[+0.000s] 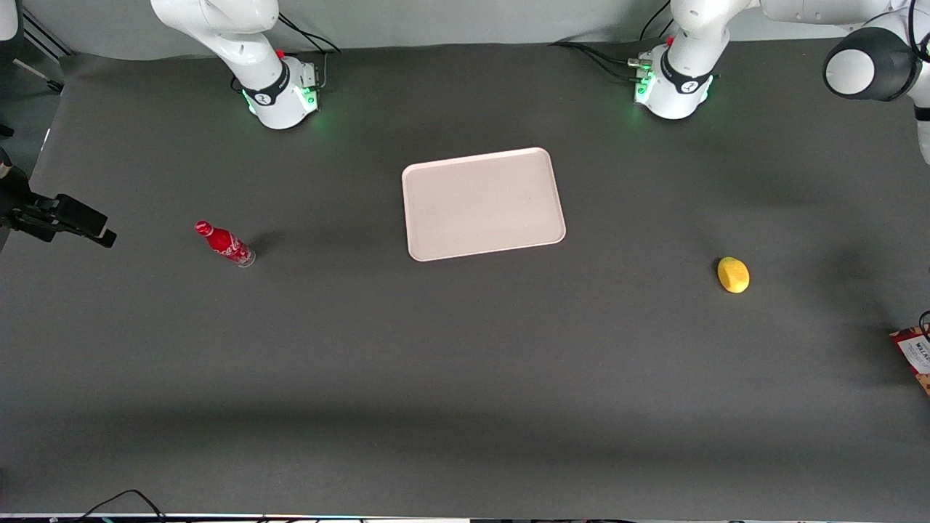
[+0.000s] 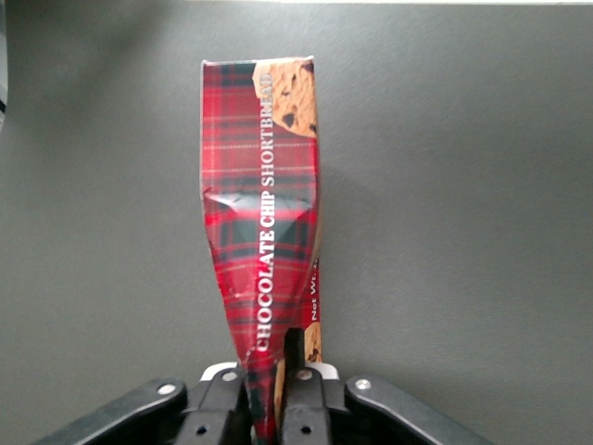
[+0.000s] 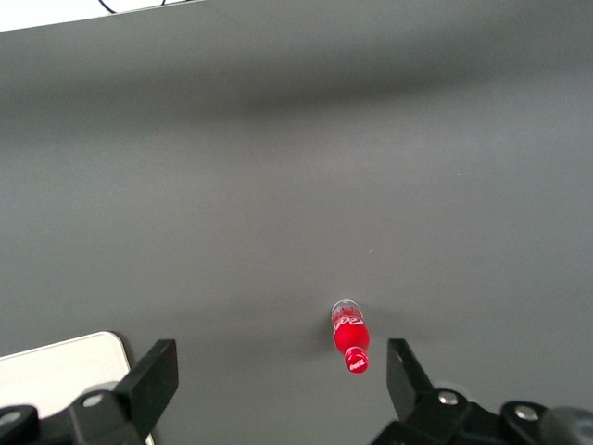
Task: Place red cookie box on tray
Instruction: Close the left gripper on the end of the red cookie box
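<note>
Sweeping the front view from its left edge, a small red plastic bottle (image 1: pixel 224 244) stands toward the parked arm's end of the dark grey worktop (image 1: pixel 465 378). At the middle lies the pale pinkish-white rectangular plastic tray (image 1: pixel 484 204), bare, with rounded corners and a low rim. A yellow lemon-shaped fruit (image 1: pixel 733 274) sits toward the working arm's end. At that end's very edge, only a corner of the flat dark red tartan cardboard cookie box (image 1: pixel 913 357) shows.

From the left wrist camera, the gripper (image 2: pixel 276 394) has its fingers (image 2: pixel 301 389) clenched on one narrow end of the cookie box (image 2: pixel 264 222), and the cardboard looks creased and buckled near the grip. The box appears to hang clear of the worktop, well apart from the tray.

Carrying it well likely means moving steadily without squeezing harder, passing above the lemon rather than brushing it, centring the box over the tray, lowering until it lies flat inside the rim, then letting go.
</note>
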`<state>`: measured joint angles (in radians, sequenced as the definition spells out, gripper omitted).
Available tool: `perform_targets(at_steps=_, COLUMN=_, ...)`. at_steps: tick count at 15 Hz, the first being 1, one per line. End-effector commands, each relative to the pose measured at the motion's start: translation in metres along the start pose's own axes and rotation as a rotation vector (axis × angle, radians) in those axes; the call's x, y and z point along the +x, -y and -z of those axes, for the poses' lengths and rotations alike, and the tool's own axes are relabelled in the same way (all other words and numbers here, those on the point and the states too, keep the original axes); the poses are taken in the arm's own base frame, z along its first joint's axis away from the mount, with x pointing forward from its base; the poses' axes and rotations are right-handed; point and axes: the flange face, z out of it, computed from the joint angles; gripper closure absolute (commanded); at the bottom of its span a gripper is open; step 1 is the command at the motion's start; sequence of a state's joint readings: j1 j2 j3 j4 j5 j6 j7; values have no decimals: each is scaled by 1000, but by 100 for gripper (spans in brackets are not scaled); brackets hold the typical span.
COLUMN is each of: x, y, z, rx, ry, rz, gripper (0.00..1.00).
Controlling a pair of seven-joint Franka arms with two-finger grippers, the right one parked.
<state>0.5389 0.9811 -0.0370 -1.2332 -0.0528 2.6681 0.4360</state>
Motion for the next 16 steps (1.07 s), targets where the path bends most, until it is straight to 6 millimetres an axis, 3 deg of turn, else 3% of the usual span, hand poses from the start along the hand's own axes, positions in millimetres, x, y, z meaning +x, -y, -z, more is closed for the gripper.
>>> perform_targets(at_steps=1, x=38, y=-23, z=64, rx=-46, ry=102, rz=-97, gripper=100)
perform_targets(at_steps=2, x=50, y=-39, z=86, rx=-63, ry=128, rz=-120, gripper=100)
perform_targets(at_steps=4, x=57, y=-46, z=116, rx=-80, ry=161, rz=-132, gripper=100)
perform_targets(at_steps=5, x=62, y=-59, z=129, rx=-91, ry=172, rz=-149, gripper=100)
perform_targets(at_steps=8, x=60, y=-89, z=173, rx=-121, ry=230, rz=-157, gripper=100)
perform_targets(at_steps=10, x=55, y=-96, z=203, rx=-139, ry=284, rz=-173, gripper=100)
perform_targets(at_steps=14, x=62, y=-157, z=289, rx=-127, ry=415, rz=-188, gripper=100)
perform_targets(at_steps=16, x=64, y=-190, z=319, rx=-126, ry=441, rz=-185, gripper=100)
